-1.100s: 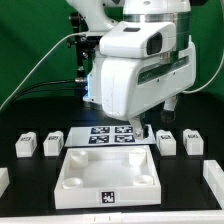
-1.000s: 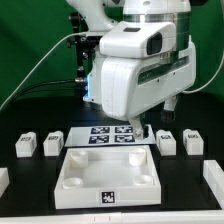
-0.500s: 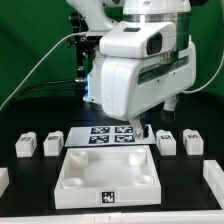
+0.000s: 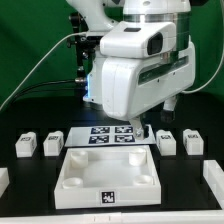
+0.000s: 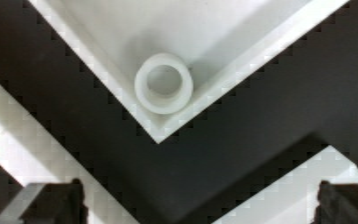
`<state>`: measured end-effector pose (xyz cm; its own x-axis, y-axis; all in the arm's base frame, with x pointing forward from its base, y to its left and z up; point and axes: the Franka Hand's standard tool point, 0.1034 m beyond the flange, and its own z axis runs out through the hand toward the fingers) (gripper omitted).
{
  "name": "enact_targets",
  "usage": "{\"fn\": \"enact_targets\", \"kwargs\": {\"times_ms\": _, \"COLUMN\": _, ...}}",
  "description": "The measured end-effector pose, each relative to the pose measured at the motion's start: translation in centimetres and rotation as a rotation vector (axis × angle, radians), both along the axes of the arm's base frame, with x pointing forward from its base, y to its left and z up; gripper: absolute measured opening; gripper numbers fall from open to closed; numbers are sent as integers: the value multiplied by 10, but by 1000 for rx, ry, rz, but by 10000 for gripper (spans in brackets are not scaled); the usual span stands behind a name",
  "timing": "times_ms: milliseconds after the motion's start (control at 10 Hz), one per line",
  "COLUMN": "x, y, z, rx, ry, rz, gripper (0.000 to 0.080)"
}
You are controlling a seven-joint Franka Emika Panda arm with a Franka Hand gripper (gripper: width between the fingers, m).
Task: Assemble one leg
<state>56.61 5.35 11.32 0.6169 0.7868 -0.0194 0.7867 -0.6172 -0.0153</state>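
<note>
The surface (image 4: 30, 110) is black and the background (image 4: 25, 40) is green. Each leg (image 4: 52, 144) is white and carries a black-and-white square tag. The large panel (image 4: 75, 180) is also white, with one such tag on its front edge. The marker board (image 4: 113, 134) is white with black-and-white tags. The arm (image 4: 135, 70) is white with grey parts.

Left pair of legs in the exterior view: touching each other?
Apart. The exterior view shows a strip of black table between the outer leg and the inner leg.
</note>
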Motion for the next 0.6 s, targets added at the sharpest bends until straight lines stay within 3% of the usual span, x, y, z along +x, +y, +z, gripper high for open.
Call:
{"fn": "enact_targets", "kwargs": {"times_ms": 100, "x": -1, "y": 0, "z": -1, "rx": 0, "ry": 0, "rz": 1, "gripper": 650}}
{"fn": "enact_targets", "kwargs": {"times_ms": 200, "x": -13, "y": 1, "z": -5, "rx": -4, "ry": -27, "rz": 162, "gripper": 650}}
{"fn": "enact_targets", "kwargs": {"times_ms": 400, "x": -70, "y": -7, "z": -16, "rx": -3, "ry": -23, "rz": 415, "gripper": 650}}
{"fn": "enact_targets", "kwargs": {"times_ms": 600, "x": -105, "y": -21, "z": -34, "rx": 4, "ry": -38, "rz": 613, "gripper": 650}}
